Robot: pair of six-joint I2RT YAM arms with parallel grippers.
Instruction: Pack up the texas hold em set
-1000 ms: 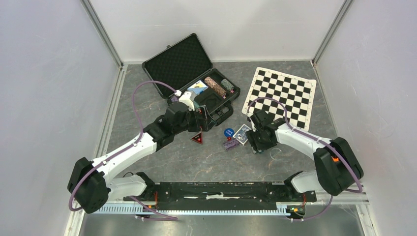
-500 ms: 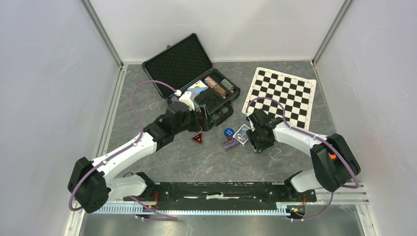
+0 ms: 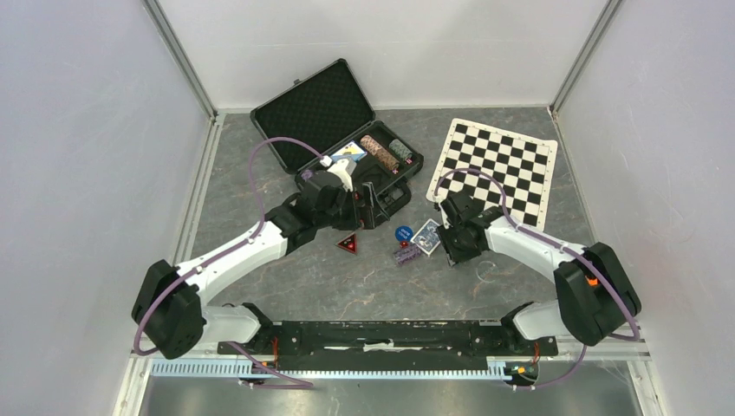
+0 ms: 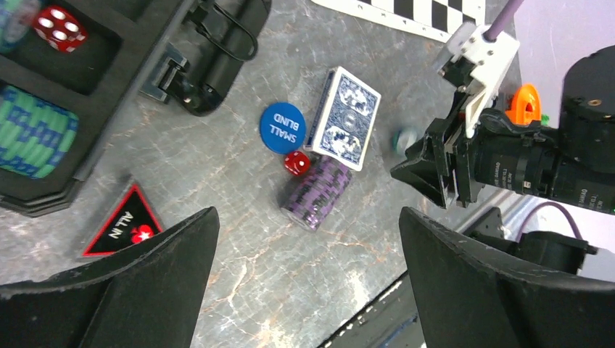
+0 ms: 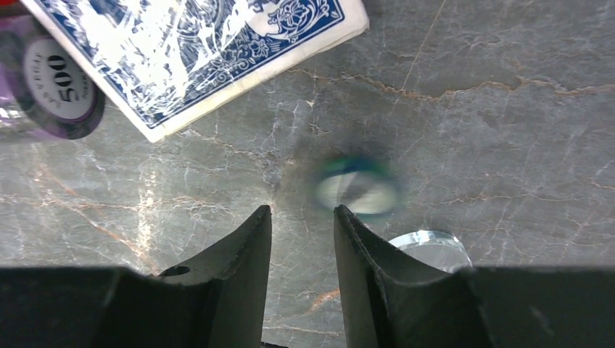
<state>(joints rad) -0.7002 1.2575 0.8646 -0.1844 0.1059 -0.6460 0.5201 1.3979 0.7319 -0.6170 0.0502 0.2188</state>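
Note:
The black briefcase (image 3: 334, 130) lies open at the back left, with chip stacks (image 3: 379, 152), a card deck (image 3: 347, 154) and a red die (image 4: 59, 27) in its foam. On the table in front lie a blue-backed deck (image 3: 426, 236), a blue round button (image 3: 403, 232), a purple chip stack (image 3: 404, 254) and a red die (image 4: 296, 162). My left gripper (image 3: 374, 206) is open and empty above the case's front edge. My right gripper (image 5: 301, 212) stands narrowly open and empty just right of the deck (image 5: 196, 43). A blurred green-white chip (image 5: 357, 187) lies off its fingertips.
A black-and-red "ALL IN" triangle (image 3: 348, 243) lies left of the button. The checkered chess mat (image 3: 494, 169) lies at the back right. A clear round disc (image 5: 429, 248) sits on the table by my right finger. An orange part (image 4: 523, 104) shows on the right arm.
My left arm has swung a little right and forward along the case's front edge. My right gripper has stayed beside the deck. The green-white chip now shows blurred.

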